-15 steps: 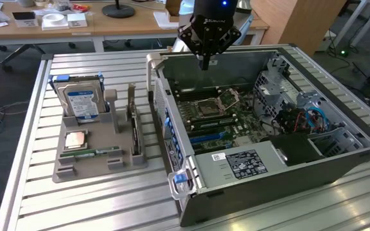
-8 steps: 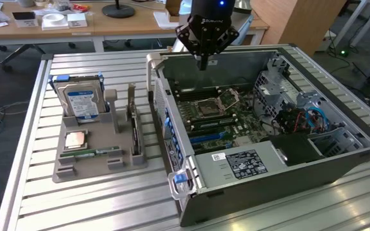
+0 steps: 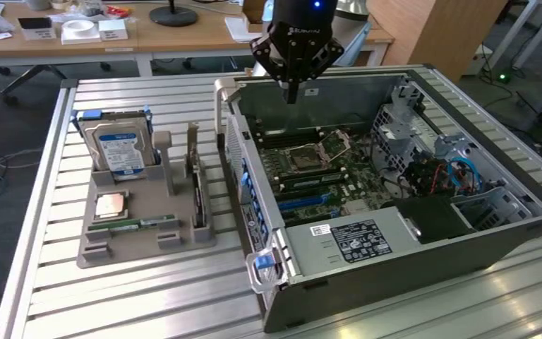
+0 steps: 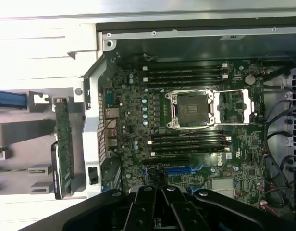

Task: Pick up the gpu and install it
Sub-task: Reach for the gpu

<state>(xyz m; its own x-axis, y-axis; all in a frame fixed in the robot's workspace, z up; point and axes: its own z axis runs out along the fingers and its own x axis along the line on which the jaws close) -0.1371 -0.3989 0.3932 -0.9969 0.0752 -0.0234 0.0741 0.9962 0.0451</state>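
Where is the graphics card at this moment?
The graphics card stands on edge in the grey holder, on the exterior view's left. It is between the upright hard drive and the open computer case.

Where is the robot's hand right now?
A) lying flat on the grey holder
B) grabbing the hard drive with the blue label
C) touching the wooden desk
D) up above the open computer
D: the hand hangs shut and empty over the open computer, while the gpu stands in the grey holder beside it.
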